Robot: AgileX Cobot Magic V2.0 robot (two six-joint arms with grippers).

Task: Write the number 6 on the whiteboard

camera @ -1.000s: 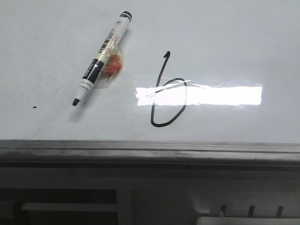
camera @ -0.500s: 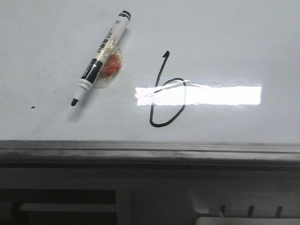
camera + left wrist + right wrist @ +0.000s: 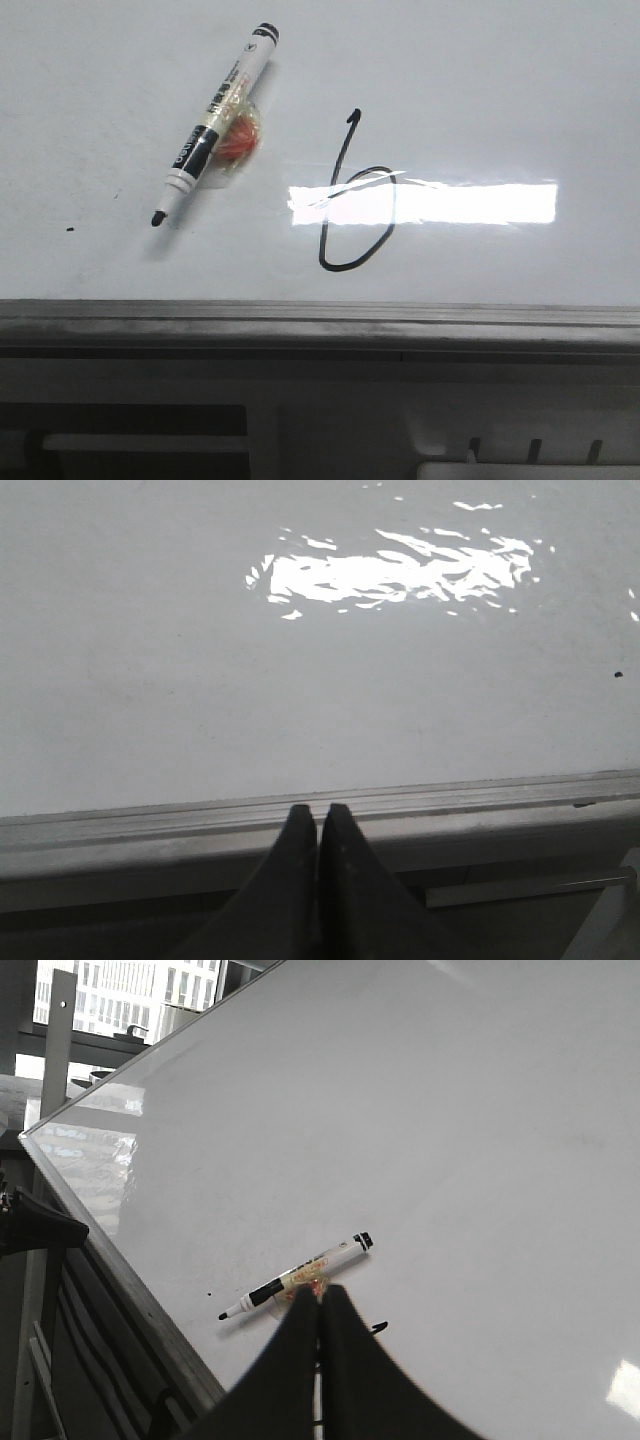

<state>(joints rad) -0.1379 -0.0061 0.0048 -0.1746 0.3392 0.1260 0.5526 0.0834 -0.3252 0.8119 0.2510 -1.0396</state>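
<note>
The number 6 [image 3: 352,200] is drawn in thin black line on the whiteboard [image 3: 480,80], crossing the bright light reflection. A black-and-white marker [image 3: 212,125] lies uncapped on the board left of the 6, with a red-orange blob under its middle. It also shows in the right wrist view [image 3: 296,1276]. My right gripper [image 3: 320,1295] is shut and empty, held above the board near the marker; it hides most of the 6, only the hooked tip [image 3: 378,1327] shows. My left gripper [image 3: 318,815] is shut and empty over the board's ledge [image 3: 150,830].
A tiny black dot [image 3: 69,230] sits on the board left of the marker tip. The dark grey ledge [image 3: 320,325] runs along the board's near edge, with a slotted frame below it. Windows and a post [image 3: 60,1020] stand beyond the board's far corner.
The whole front view has shifted very slightly; the marker and the 6 keep their places on the board. No gripper shows in the earlier frames.
</note>
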